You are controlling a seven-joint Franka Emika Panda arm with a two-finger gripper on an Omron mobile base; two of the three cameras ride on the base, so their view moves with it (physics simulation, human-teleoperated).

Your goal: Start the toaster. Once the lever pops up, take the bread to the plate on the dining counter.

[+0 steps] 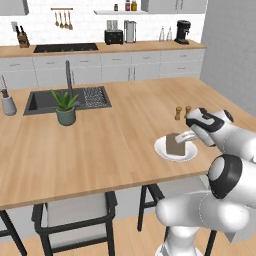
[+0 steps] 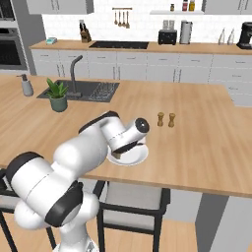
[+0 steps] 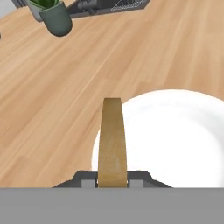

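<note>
Tan-brown bread (image 3: 112,140) stands on edge between the two dark tips of the claw (image 3: 112,180), which is narrowed down onto the slice and holds it by its flat faces, over the near rim of the white plate (image 3: 175,144). From the left base view the slice (image 1: 174,144) appears upright at the plate (image 1: 175,154), low over it or just touching; which of the two cannot be told. The step in hand looks like the set-down: it would go best if the slice is carried a little further over the middle of the plate and lowered until it rests, so it tips flat inside the rim rather than onto the wooden worktop (image 1: 100,145) once the tips part. The plate seems to hold nothing besides the slice. Two small brown shakers (image 2: 166,119) stand near it on the worktop. Further off, a potted plant (image 1: 65,107) sits beside the dark sink (image 1: 45,102), whose basin has a dish rack at one end. The black toaster (image 1: 113,36) stands on the far counter.
</note>
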